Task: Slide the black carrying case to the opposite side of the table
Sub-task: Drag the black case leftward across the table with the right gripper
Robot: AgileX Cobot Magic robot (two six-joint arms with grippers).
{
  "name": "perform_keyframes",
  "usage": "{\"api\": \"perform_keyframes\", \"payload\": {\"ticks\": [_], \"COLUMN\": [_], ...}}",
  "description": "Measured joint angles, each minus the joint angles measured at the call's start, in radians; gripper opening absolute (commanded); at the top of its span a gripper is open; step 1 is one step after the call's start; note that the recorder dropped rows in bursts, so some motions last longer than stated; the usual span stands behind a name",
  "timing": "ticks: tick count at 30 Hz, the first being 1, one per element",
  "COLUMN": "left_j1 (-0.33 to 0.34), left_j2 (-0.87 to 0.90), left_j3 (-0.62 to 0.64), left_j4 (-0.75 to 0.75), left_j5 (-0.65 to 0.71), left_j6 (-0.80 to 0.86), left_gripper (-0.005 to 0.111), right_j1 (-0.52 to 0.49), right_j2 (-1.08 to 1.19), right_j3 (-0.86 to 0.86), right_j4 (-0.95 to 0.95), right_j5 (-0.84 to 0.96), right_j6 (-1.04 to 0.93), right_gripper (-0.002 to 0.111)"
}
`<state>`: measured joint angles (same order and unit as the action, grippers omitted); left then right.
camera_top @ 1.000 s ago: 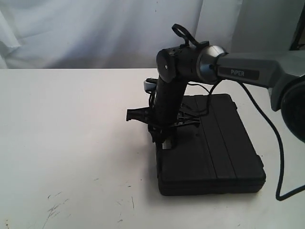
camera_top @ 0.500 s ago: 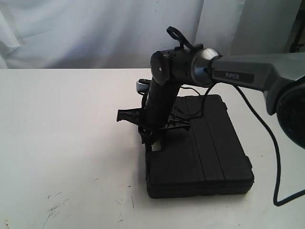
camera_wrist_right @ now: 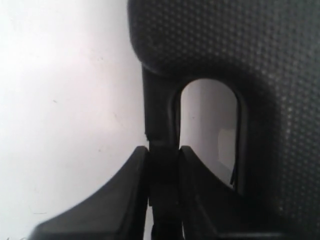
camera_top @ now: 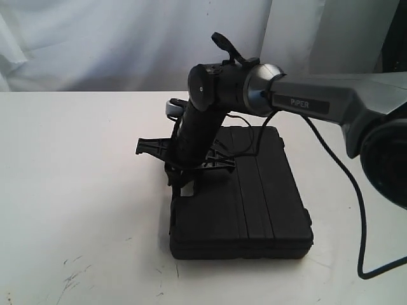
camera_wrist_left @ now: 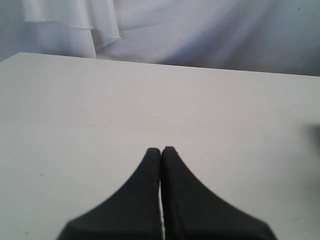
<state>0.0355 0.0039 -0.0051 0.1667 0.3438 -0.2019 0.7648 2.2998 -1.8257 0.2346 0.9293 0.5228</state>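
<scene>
The black carrying case lies flat on the white table, right of the middle in the exterior view. My right gripper comes down over the case's left edge and is shut on its handle. In the right wrist view the handle bar runs between my two fingers, with the textured case body beyond it. My left gripper is shut with nothing in it and hovers over bare table; it does not show in the exterior view.
A white curtain hangs behind the table's far edge. A black cable trails from the right arm down to the table at the right. Dark scuff marks dot the front left of the tabletop.
The right arm has moved left, dragging the case along the table by its handle. The case now sits noticeably further left than one second ago.
</scene>
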Motion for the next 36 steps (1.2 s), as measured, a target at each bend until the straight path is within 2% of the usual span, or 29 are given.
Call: {"api": "perform_keyframes", "payload": {"ticks": [30, 36], "left_j1": [0.000, 0.000], "left_j2": [0.000, 0.000], "left_j3": [0.000, 0.000], "left_j4": [0.000, 0.000], "left_j5": [0.000, 0.000], "left_j6": [0.000, 0.000], "left_gripper": [0.000, 0.000], "right_j1": [0.054, 0.060], "right_j2": [0.033, 0.071], "right_j3": [-0.008, -0.053], "right_j4": [0.105, 0.104], "right_j5": [-0.261, -0.239], "right_j6": [0.061, 0.076], "right_gripper": [0.000, 0.000]}}
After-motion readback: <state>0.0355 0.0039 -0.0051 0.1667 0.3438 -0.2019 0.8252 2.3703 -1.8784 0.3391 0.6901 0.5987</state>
